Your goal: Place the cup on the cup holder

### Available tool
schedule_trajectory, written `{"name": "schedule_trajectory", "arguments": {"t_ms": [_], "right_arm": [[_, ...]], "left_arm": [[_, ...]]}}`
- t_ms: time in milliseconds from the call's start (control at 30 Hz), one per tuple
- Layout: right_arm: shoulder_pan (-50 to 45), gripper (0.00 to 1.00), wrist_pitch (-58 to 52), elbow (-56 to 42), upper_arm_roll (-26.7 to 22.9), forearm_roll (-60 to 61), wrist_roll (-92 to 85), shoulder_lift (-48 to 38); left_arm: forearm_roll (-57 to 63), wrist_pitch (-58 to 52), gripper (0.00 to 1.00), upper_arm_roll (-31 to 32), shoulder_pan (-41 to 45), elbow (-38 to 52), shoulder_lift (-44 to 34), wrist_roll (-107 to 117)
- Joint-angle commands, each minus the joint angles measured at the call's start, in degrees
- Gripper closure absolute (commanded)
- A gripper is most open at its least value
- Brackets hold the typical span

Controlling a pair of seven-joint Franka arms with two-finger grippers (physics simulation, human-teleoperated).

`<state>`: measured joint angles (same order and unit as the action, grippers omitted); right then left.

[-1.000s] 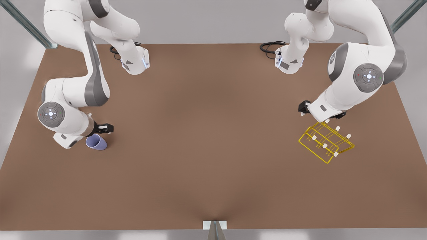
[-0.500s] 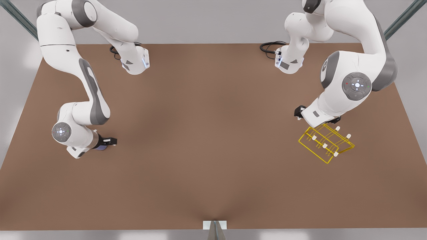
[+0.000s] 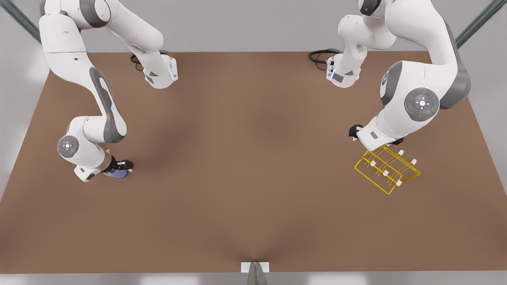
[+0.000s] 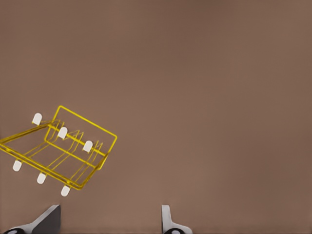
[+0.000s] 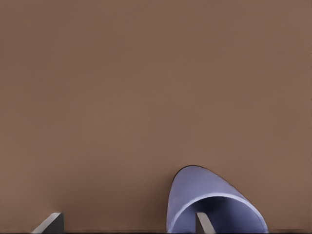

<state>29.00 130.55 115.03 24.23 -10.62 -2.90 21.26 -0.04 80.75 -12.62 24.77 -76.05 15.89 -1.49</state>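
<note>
Front view: cup (image 3: 115, 172) low on the desk (image 3: 245, 166) at far left, tucked under the right pincer (image 3: 119, 166), standing upright as far as can be told. Holder (image 3: 386, 169) well apart at far right, just below the left pincer (image 3: 376, 140), that arm waiting.

Left wrist view: left pincer (image 4: 109, 222) spread wide, empty; holder (image 4: 58, 151) ahead and off to one side, prongs white-capped.

Right wrist view: right pincer (image 5: 129, 222) open, gripping nothing yet; one finger (image 5: 204, 223) inside the cup's (image 5: 204, 192) mouth, the other outside, well clear. Cup's long axis upright, rim nearest. Wall pinch likely next.
</note>
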Motion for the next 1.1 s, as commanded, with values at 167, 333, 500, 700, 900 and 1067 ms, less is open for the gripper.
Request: {"name": "schedule_trajectory", "arguments": {"t_ms": [167, 333, 500, 700, 900, 1067], "right_arm": [[2.2, 0.00, 1.0, 2.6, 0.0, 0.1, -3.5, -0.6], [2.2, 0.00, 0.9, 4.4, 0.0, 0.2, -3.3, -0.5], [2.9, 0.00, 0.9, 4.4, -0.1, 0.1, -3.3, -0.3], [3.1, 0.00, 3.1, 4.2, -0.1, -0.3, -3.3, 0.3], [3.2, 0.00, 5.4, 4.1, -0.2, -0.6, -2.8, 3.6], [3.9, 0.73, 4.6, 3.9, -0.2, -1.9, -3.4, 3.5]], "left_arm": [[0.0, -0.3, 0.00, 0.0, 0.5, -0.3, -0.1, 0.0], [0.0, -0.4, 0.00, 0.0, 0.8, -0.3, -0.1, 0.0], [0.0, -0.6, 0.00, 0.0, 0.8, -0.3, -0.1, 0.0], [0.0, -0.5, 0.00, 0.0, 0.8, -0.3, -0.1, 0.0], [0.0, -0.4, 0.00, 0.0, 1.2, -0.4, 0.0, 0.0], [0.0, -0.3, 0.00, 0.0, 1.2, -0.3, 0.0, 0.1]]}}
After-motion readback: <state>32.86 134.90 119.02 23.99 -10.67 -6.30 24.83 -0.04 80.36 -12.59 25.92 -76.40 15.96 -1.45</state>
